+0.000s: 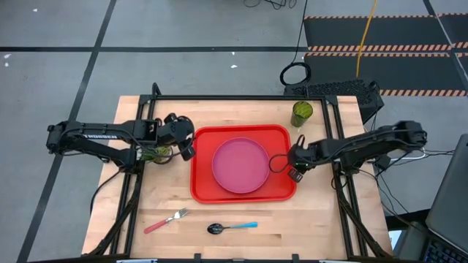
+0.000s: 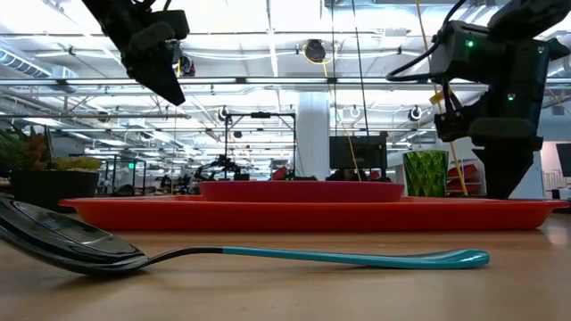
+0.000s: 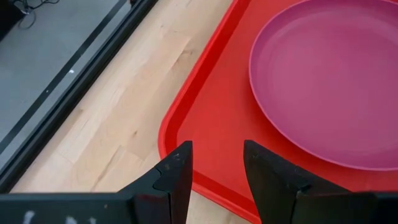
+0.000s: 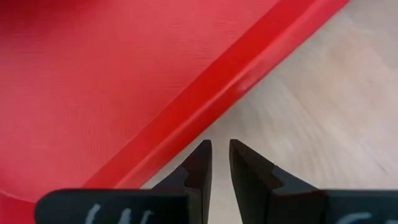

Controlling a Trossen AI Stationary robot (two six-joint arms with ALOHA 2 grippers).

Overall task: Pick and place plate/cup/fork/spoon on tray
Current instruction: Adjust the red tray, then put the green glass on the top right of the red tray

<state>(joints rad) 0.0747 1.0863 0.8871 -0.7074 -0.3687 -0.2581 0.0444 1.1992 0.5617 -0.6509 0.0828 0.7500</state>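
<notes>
Light wood of the table (image 1: 307,219) carries, nearest, the fork (image 1: 167,219) and the spoon (image 1: 232,227). Beyond them, the plate (image 1: 241,166) is seen resting in the tray (image 1: 201,186). The left gripper (image 3: 216,163) is parted and empty over the tray's left rim; the right gripper (image 4: 220,160) is nearly closed on nothing beside its right rim. Farthest stands the cup (image 1: 302,113).

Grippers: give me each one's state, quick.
Left gripper: open, empty, over the tray's left edge.
Right gripper: nearly closed, narrow gap, empty, at the tray's right edge.
</notes>
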